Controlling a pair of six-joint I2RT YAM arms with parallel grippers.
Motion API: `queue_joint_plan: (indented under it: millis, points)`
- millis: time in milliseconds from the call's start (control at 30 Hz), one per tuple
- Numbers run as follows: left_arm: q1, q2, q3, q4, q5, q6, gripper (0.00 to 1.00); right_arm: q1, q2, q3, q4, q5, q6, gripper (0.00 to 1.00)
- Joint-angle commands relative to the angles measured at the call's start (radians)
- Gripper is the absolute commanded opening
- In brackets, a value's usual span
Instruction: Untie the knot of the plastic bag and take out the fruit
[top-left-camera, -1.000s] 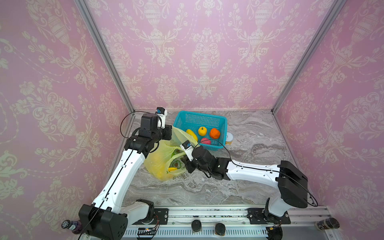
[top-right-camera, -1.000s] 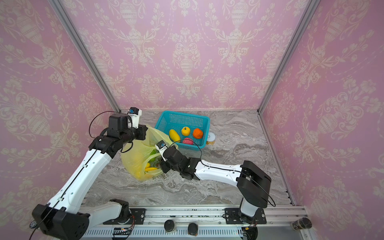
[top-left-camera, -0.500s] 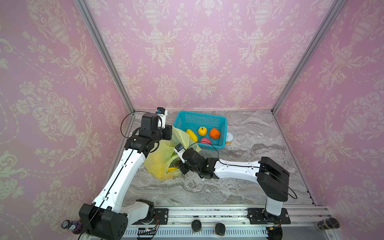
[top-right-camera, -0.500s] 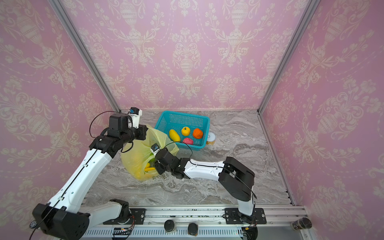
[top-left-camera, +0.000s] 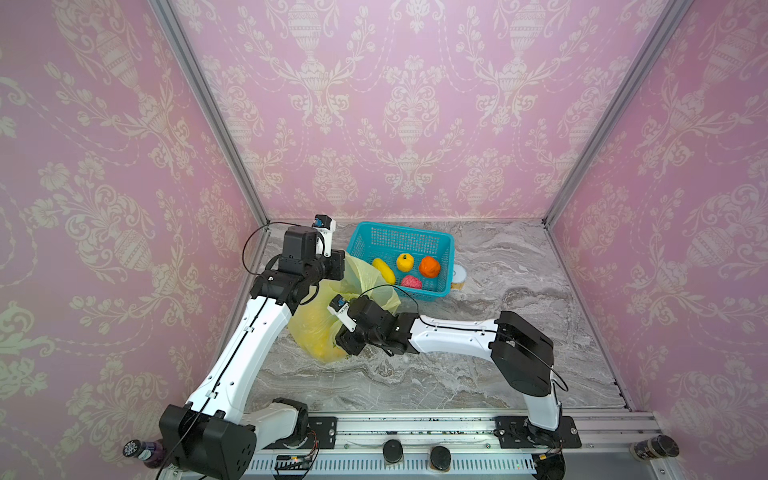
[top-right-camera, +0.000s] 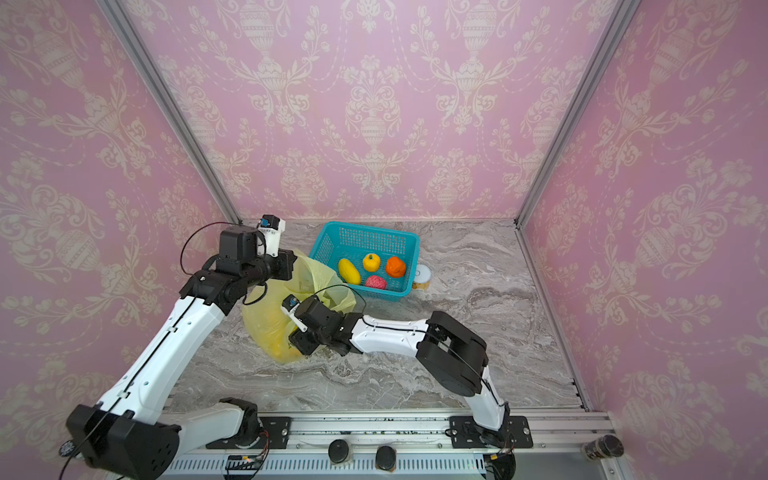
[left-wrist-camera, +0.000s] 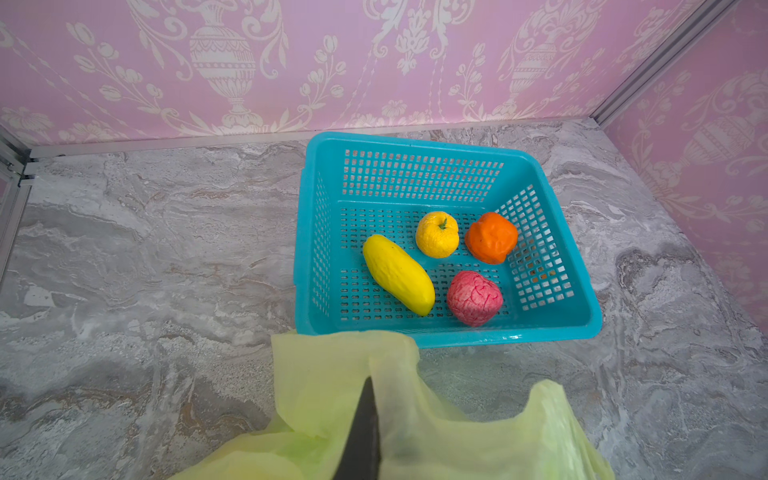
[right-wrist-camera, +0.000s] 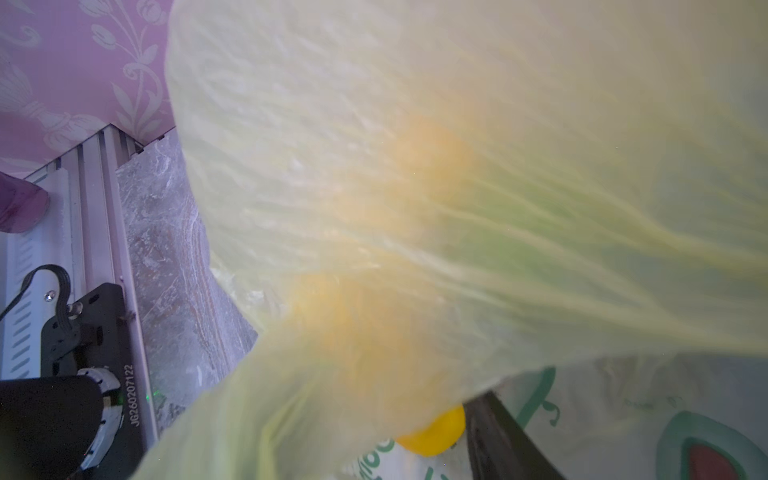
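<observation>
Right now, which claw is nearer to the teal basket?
Left. The left claw pinches the plastic bag edge right beside the basket; the right claw sits at the bag's front side, farther away.

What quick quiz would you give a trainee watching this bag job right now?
1. True or false: the basket holds four fruits.
2. The left gripper is shut on: A) the bag B) a fruit C) nothing.
3. What colour is the bumpy fruit in the basket?
Key: 1 true; 2 A; 3 pink-red.
</observation>
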Motion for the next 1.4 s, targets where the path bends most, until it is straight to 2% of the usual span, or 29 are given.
queue_joint_plan:
  millis: [0, 233, 367, 467, 533, 633, 767, 967, 1133, 1367]
  points:
    - [0.010, -0.003, -0.004, 0.003, 0.012, -0.014, 0.00, -0.005, 0.071, 0.086, -0.121, 0.014, -0.040, 0.56]
    - [0.011, -0.003, -0.001, 0.002, 0.018, -0.017, 0.00, -0.003, 0.139, 0.135, -0.177, -0.017, -0.071, 0.70]
    - [0.011, -0.001, -0.003, 0.005, 0.022, -0.018, 0.00, -0.002, 0.178, 0.170, -0.213, -0.063, -0.080, 0.73]
    - [0.012, 0.007, 0.001, 0.002, 0.029, -0.019, 0.00, -0.002, 0.203, 0.185, -0.219, -0.055, -0.080, 0.72]
    - [0.012, 0.002, -0.001, 0.001, 0.022, -0.018, 0.00, -0.002, 0.212, 0.189, -0.213, -0.052, -0.078, 0.65]
    - [0.012, -0.005, -0.004, 0.003, 0.012, -0.015, 0.00, -0.002, 0.210, 0.183, -0.204, -0.055, -0.066, 0.45]
    - [0.012, 0.003, -0.001, 0.004, 0.027, -0.020, 0.00, -0.002, 0.153, 0.121, -0.154, -0.041, -0.060, 0.28]
    - [0.012, -0.011, -0.004, 0.003, 0.011, -0.015, 0.00, -0.001, 0.009, -0.037, -0.027, -0.018, -0.045, 0.11]
    - [0.011, -0.001, 0.000, 0.002, 0.024, -0.018, 0.00, -0.002, -0.113, -0.158, 0.030, 0.039, -0.032, 0.04]
    - [0.011, -0.017, -0.004, 0.000, -0.001, -0.012, 0.00, -0.002, -0.255, -0.276, -0.027, 0.250, -0.011, 0.00]
